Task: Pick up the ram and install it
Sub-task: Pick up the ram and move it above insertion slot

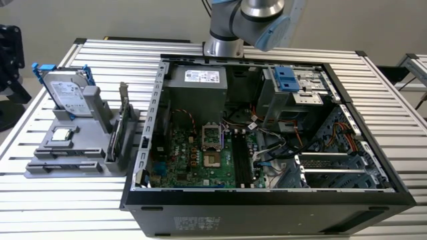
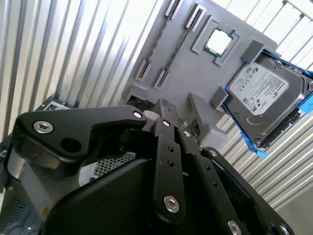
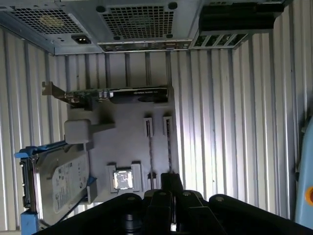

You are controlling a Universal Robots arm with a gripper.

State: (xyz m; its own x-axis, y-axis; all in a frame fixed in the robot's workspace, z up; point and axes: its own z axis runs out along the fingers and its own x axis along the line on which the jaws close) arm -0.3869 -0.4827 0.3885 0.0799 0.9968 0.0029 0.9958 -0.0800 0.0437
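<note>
Ram (image 3: 169, 152) stands edge-on in holder (image 3: 122, 142), first wrist view.

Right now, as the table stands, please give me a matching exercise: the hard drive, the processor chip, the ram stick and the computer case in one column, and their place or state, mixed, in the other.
Things
1. hard drive
2. processor chip
3. ram stick
4. computer case

Place or state
A. black, lying open on its side
B. stands on edge in a slot of the grey holder
C. stands in a blue bracket
D. lies flat in a square pocket of the holder

Pairs: 1-C, 2-D, 3-B, 4-A
</note>
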